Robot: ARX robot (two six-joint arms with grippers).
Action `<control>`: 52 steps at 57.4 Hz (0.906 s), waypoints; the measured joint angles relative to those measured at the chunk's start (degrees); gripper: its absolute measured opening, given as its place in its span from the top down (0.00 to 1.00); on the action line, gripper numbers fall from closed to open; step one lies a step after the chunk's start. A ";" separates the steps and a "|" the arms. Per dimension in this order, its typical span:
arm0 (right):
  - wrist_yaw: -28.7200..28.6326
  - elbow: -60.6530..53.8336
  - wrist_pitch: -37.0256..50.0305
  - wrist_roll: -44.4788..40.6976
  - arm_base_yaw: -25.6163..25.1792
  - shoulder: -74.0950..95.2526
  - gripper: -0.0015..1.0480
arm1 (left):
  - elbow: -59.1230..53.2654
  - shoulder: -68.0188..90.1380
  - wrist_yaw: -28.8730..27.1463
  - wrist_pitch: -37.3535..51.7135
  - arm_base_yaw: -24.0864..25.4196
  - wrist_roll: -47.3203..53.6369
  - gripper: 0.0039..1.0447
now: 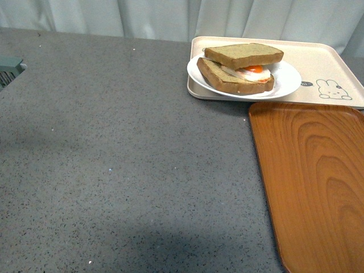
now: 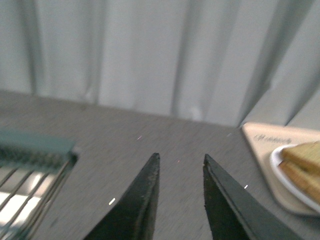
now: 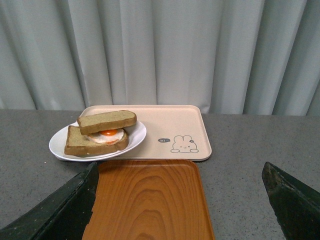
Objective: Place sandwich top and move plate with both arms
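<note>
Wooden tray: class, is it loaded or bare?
Bare. The wooden tray shows only wood grain; the sandwich stays on the plate over the rabbit tray.

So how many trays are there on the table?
2. The beige rabbit tray sits at the back with the white plate on it; the wooden tray lies just in front, empty.

I see a grey speckled table [image 1: 125,170] carrying the beige rabbit-printed tray [image 1: 318,65] at its far side, the wood-grain tray [image 1: 318,182] just in front of it, and a greenish grate [image 1: 8,69] at the left edge.
</note>
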 joint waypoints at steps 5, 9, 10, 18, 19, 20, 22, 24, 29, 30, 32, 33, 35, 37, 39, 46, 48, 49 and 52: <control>0.00 0.00 0.00 0.00 0.00 0.00 0.09 | -9.66 -11.82 -0.07 -6.93 2.10 0.94 0.89; -0.07 0.00 0.00 0.00 0.00 0.00 0.09 | -15.61 -25.42 1.07 -18.03 2.05 1.40 0.97; -0.07 -0.02 0.00 0.00 0.00 0.00 0.09 | -17.07 -31.10 1.20 -23.19 1.92 1.79 0.96; 0.11 -0.02 0.00 0.00 0.00 0.00 0.09 | -17.79 -69.00 1.20 -56.59 1.92 2.21 0.96; 0.17 0.00 0.00 0.00 0.00 0.02 0.09 | -17.79 -73.02 1.20 -59.49 1.92 2.27 0.96; 0.17 0.00 0.00 0.00 0.00 0.00 0.09 | -17.79 -76.46 1.20 -62.01 1.92 2.29 0.96; 0.11 0.00 0.02 0.00 0.00 0.00 0.09 | -17.79 -81.72 1.20 -65.24 1.90 2.43 0.96; -0.02 -0.02 0.00 0.00 0.00 0.00 0.09 | -17.79 -83.67 1.18 -65.70 1.90 2.47 0.96; -0.02 -0.02 0.00 0.00 0.00 0.00 0.09 | -17.79 -84.26 1.16 -65.90 1.90 2.51 0.96; -0.02 -0.02 0.00 0.00 0.00 0.00 0.09 | -17.79 -84.26 1.18 -65.92 1.90 2.54 0.96; -0.02 -0.02 0.00 0.00 0.00 0.00 0.09 | -17.79 -84.32 1.18 -65.94 1.90 2.58 0.96; 0.00 -0.02 0.00 0.00 0.00 0.00 0.09 | -17.79 -84.35 1.18 -65.94 1.90 2.60 0.96; 0.02 -0.02 0.00 0.00 0.00 0.00 0.09 | -17.79 -84.39 1.20 -65.96 1.90 2.62 0.96; 0.04 -0.02 0.00 0.00 0.00 0.00 0.09 | -17.79 -84.39 1.20 -65.96 1.90 2.62 0.96; 0.04 -0.02 0.00 0.00 0.00 0.00 0.09 | -17.79 -84.39 1.20 -65.96 1.90 2.62 0.96; 0.00 -0.02 0.00 0.00 0.00 0.00 0.09 | -17.79 -84.39 1.20 -65.99 1.90 2.62 0.96; 0.00 -0.02 0.00 0.00 0.00 0.00 0.09 | -17.79 -84.39 1.16 -65.99 1.90 2.62 0.96; -0.02 -0.02 0.00 0.00 0.00 0.00 0.09 | -17.79 -84.39 1.18 -65.99 1.90 2.62 0.96; -0.02 -0.02 0.00 0.00 0.00 0.00 0.09 | -17.79 -84.39 1.18 -65.99 1.90 2.62 0.96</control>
